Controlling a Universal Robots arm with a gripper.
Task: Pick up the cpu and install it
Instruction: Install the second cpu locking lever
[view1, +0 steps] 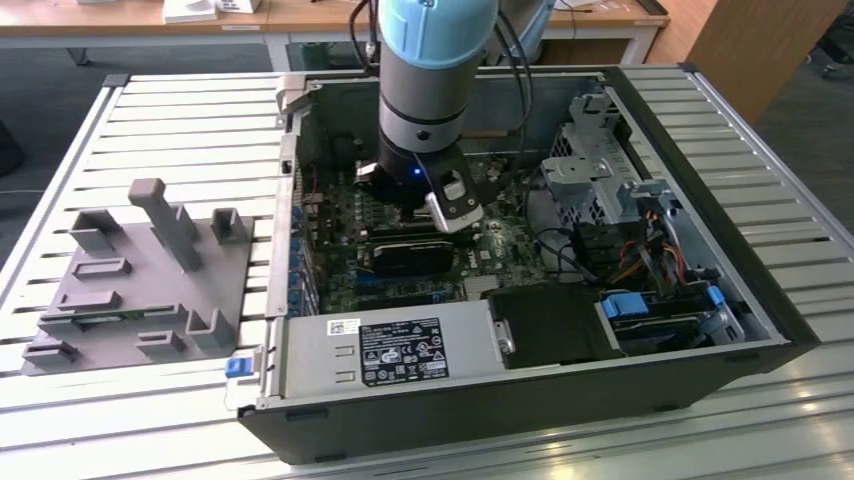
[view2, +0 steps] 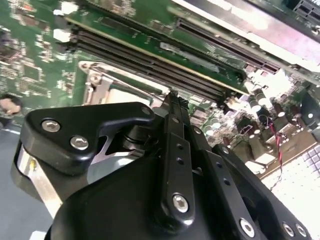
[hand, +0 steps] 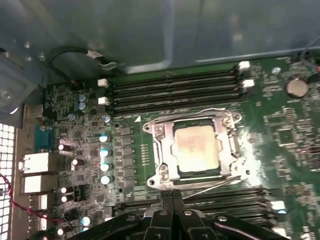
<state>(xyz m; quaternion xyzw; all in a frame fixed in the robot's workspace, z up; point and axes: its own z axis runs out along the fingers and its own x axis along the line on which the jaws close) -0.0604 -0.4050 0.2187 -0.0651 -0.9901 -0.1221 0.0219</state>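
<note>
Exterior view, from the exterior view's left to its right, all placed relative to the open computer case (view1: 747, 210): on the slatted surface (view1: 174, 130) to the case's left sits a grey moulded tray (view1: 134, 280) with upright pegs and empty-looking recesses; inside the case, the arm (view1: 434, 80) descends over the green motherboard (view1: 400, 260), with the gripper (view1: 454, 212) low above the board near the case's centre; nearer the viewer lies the power supply (view1: 387, 352) with a white label whose print is too small to read; toward the case's right wall are drive bays and coloured cables (view1: 654, 255). In the first wrist view the cpu (hand: 196, 149) lies flat in the metal-framed socket (hand: 195, 150) on the motherboard, its pale metal top facing up and showing no legible marking, with memory slots (hand: 172, 90) on the socket's far side. The fingers (hand: 167, 200) appear pressed together with nothing between them, and the cpu lies just beyond their tips, apart from them. The chip is square, so it offers no long axis. By this evidence the cpu seems already placed in the socket, though whether the frame is latched cannot be told.
</note>
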